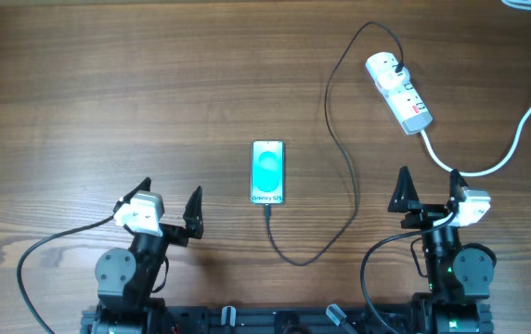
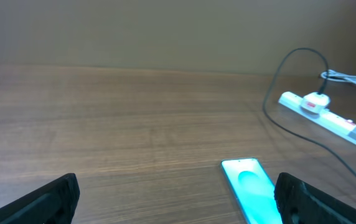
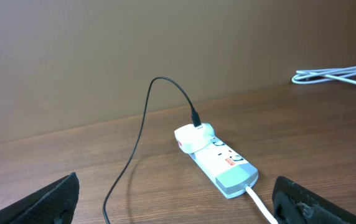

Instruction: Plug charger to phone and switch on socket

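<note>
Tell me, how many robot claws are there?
2. The left gripper sits left of the phone, open and empty. The right gripper sits right of the phone, nearer the socket, also open and empty. No others show.

A white elongated plastic power strip (image 3: pixel 224 165) is seen lying on the brown wooden surface (image 3: pixel 72 155). A white plug (image 3: pixel 193 137) is seated at its far end, with a thin black cable (image 3: pixel 142 134) arching up and down leftward. A thick white lead (image 3: pixel 259 202) trails from the near end. The right claw (image 3: pixel 175 186) is held wide apart.
</note>
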Action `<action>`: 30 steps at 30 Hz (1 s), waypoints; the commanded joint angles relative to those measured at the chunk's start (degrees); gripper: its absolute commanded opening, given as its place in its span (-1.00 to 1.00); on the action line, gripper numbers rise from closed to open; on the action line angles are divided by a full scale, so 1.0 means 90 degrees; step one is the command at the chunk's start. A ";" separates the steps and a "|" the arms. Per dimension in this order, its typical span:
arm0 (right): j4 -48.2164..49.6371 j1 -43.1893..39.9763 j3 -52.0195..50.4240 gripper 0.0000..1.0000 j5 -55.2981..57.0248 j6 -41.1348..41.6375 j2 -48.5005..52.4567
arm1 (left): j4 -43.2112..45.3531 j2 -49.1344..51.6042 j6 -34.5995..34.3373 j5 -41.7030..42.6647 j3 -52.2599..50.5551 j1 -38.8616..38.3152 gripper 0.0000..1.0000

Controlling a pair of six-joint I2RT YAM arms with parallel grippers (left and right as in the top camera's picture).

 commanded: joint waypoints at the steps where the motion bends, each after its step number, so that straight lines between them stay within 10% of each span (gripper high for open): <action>1: 0.0029 -0.0044 -0.0012 0.99 0.0083 0.0080 -0.0092 | 0.0165 -0.0097 -0.0437 -0.0680 -0.0134 0.0061 1.00; 30: 0.0029 -0.0044 -0.0012 0.99 0.0083 0.0083 -0.0092 | 0.0855 -0.0097 -0.0617 -0.1192 -0.0449 0.0211 1.00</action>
